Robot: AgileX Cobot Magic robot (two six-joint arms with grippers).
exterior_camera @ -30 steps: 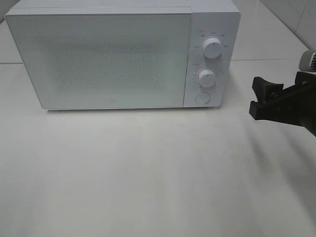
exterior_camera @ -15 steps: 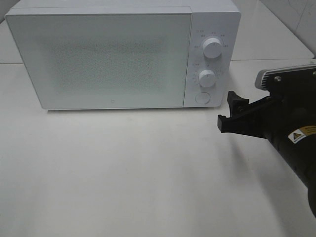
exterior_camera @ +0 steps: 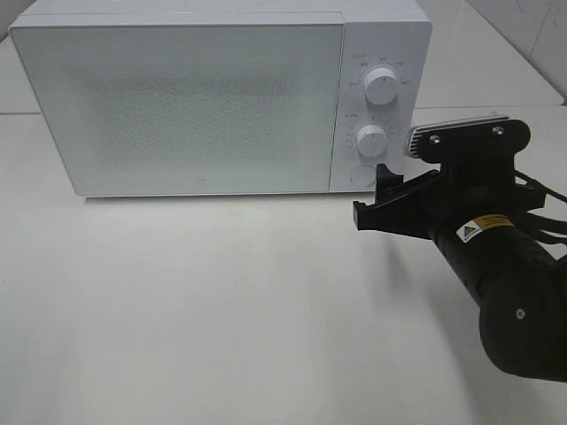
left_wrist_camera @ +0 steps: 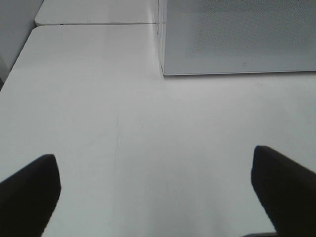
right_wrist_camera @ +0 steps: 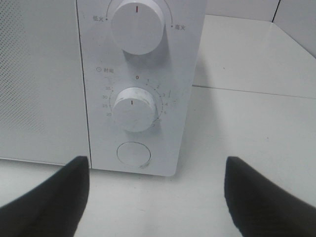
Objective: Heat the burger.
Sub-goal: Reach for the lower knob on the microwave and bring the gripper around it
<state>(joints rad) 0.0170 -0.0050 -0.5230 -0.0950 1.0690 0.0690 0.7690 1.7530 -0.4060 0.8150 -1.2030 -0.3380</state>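
- The burger shows in no view. The microwave (exterior_camera: 195, 97) fills the upper left of the high view, its door (exterior_camera: 177, 106) is shut, and the speckled panel lets nothing inside be made out.
- The right arm (exterior_camera: 505, 274) enters from the lower right of the high view. The right jaws are spread wide and grasp nothing. One tip sits just in front of the round button (exterior_camera: 360, 175), but whether it touches cannot be told.
- In the right wrist view only the two dark finger ends show, cut off at the lower corners. The button lies between them and higher up, with the lower knob (right_wrist_camera: 134, 109) above it. The upper knob (right_wrist_camera: 137, 23) is cropped by the top edge.
- The small print around the knobs is too fine to read in the high view.
- The left jaws show only in the left wrist view. They are released and empty, as two dark stubs at the bottom corners over the bare bench (left_wrist_camera: 148, 128).
- There, the microwave's corner is cut off at the upper right.
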